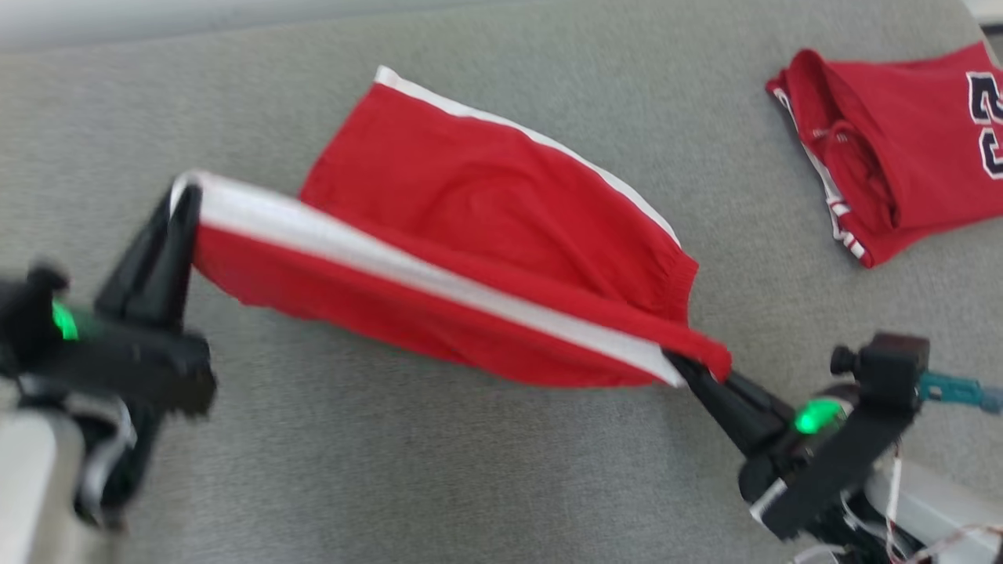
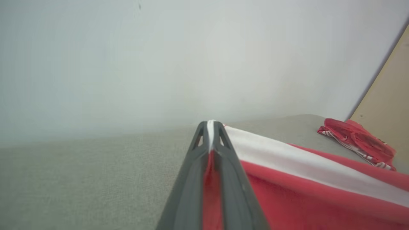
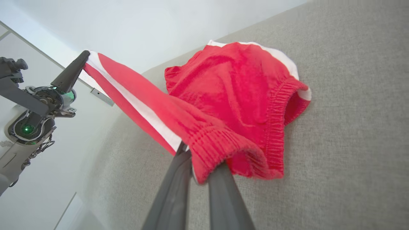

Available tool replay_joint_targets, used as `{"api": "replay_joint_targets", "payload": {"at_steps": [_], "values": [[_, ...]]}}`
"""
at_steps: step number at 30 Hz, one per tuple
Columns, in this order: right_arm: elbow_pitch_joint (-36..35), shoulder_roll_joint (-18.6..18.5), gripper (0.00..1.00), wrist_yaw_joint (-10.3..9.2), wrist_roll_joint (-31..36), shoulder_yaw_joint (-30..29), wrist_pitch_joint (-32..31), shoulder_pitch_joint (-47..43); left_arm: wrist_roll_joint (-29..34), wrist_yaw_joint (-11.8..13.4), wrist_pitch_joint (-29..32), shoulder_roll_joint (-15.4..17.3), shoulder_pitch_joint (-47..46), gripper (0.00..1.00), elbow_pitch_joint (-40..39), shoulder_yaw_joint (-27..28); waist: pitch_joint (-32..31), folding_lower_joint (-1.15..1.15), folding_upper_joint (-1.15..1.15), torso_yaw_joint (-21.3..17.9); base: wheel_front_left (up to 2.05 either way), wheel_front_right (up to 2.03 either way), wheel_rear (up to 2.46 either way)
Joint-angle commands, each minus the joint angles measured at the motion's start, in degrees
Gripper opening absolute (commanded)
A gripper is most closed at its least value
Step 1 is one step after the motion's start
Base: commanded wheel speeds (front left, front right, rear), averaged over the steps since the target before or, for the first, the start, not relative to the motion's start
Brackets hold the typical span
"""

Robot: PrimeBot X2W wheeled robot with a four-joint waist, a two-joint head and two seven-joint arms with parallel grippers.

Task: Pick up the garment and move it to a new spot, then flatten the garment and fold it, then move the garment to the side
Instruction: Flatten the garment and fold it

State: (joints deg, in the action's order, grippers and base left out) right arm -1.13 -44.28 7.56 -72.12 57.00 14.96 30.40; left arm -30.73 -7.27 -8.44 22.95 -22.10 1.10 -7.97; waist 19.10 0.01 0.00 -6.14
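Left pincer (image 1: 186,205): closed on the hem corner of the red shorts (image 1: 470,204), at the end of the white side stripe. In the left wrist view the cloth sits pinched between the two dark fingers (image 2: 191,179), with white at the tips and red below.

Right pincer (image 1: 683,366): closed on the elastic waistband end of the same stripe. In the right wrist view the gathered band folds over the fingertips of this pincer (image 3: 201,163).

Shorts, near part: the striped edge is lifted off the grey cloth-covered worktop (image 1: 392,470) and stretched nearly taut between the two pincers. Its long axis runs pincer to pincer, left to right across the head view and slanting down toward the right. The hem points to the robot's left, the waistband to its right. A red panel hangs below the stripe.

Shorts, far part: the rest of the garment lies on the worktop beyond the held edge. It is bunched rather than flat, with the waistband opening facing right and a second white stripe along its far edge.

Farther, at the right: a red jersey (image 1: 885,157) with dark numerals lies folded on the worktop, well apart from the shorts. Head view is motion-blurred at the left pincer.
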Motion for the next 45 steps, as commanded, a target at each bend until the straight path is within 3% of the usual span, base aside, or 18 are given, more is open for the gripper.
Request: {"api": "replay_joint_targets", "payload": {"at_steps": [1,12,17,24,25,26,27,35,40,45], "values": [[1.27,1.85,0.00,-0.18,0.09,-0.88,-0.29,1.91,1.14,-0.01,2.28,2.53,-5.73,0.00,1.86,-1.24,4.74,-0.01,0.00,-3.89,0.00,0.00,0.00],[10.43,12.13,0.00,-0.18,2.32,-4.60,-0.43,11.95,0.17,-0.11,6.83,8.73,-29.49,0.00,17.19,-12.86,12.09,-0.01,0.00,-10.16,0.00,0.00,0.00],[15.55,16.59,0.00,-0.18,4.85,-6.13,-0.19,15.95,-0.35,-0.12,6.32,9.13,-36.69,0.00,25.00,-19.34,13.88,-0.01,0.00,-11.73,0.00,0.00,0.00],[19.40,19.84,0.02,-0.18,8.03,-7.81,0.02,17.70,-1.06,-0.12,0.05,8.71,-44.02,0.00,35.14,-24.42,14.76,-0.01,0.00,-12.89,0.00,0.00,0.00],[19.60,20.14,0.60,-0.18,8.46,-8.09,0.07,17.69,-1.25,-0.12,-0.61,8.51,-44.47,0.00,35.76,-25.62,14.64,-0.01,0.00,-12.94,0.00,0.00,0.00],[19.75,20.45,1.00,-0.18,8.69,-8.21,0.11,17.40,-1.61,-0.12,-1.37,8.38,-44.86,0.69,36.65,-26.48,14.40,-0.01,0.00,-12.89,0.00,0.00,0.00],[19.78,20.57,1.00,-0.18,9.07,-8.27,0.14,17.01,-1.97,-0.12,-2.20,8.25,-45.08,1.00,37.50,-26.89,14.07,-0.01,0.00,-12.75,0.00,0.00,0.00],[17.19,17.78,1.00,-0.18,15.68,-10.78,0.25,11.58,-5.73,-0.12,-6.12,7.40,-43.72,1.00,41.80,-29.40,8.76,-0.01,0.00,-11.45,0.00,0.00,0.00],[12.25,17.56,1.00,-0.17,21.68,-18.16,0.25,3.84,-7.86,-0.12,-6.65,8.95,-40.72,1.00,42.07,-29.93,4.35,-0.01,0.00,-11.38,0.00,0.00,0.00],[4.78,19.88,1.00,-0.17,30.60,-27.02,0.26,-4.64,-8.96,-0.13,-6.75,11.37,-38.04,1.00,40.89,-29.62,1.72,-0.01,0.00,-11.79,0.00,0.00,0.00]]}}
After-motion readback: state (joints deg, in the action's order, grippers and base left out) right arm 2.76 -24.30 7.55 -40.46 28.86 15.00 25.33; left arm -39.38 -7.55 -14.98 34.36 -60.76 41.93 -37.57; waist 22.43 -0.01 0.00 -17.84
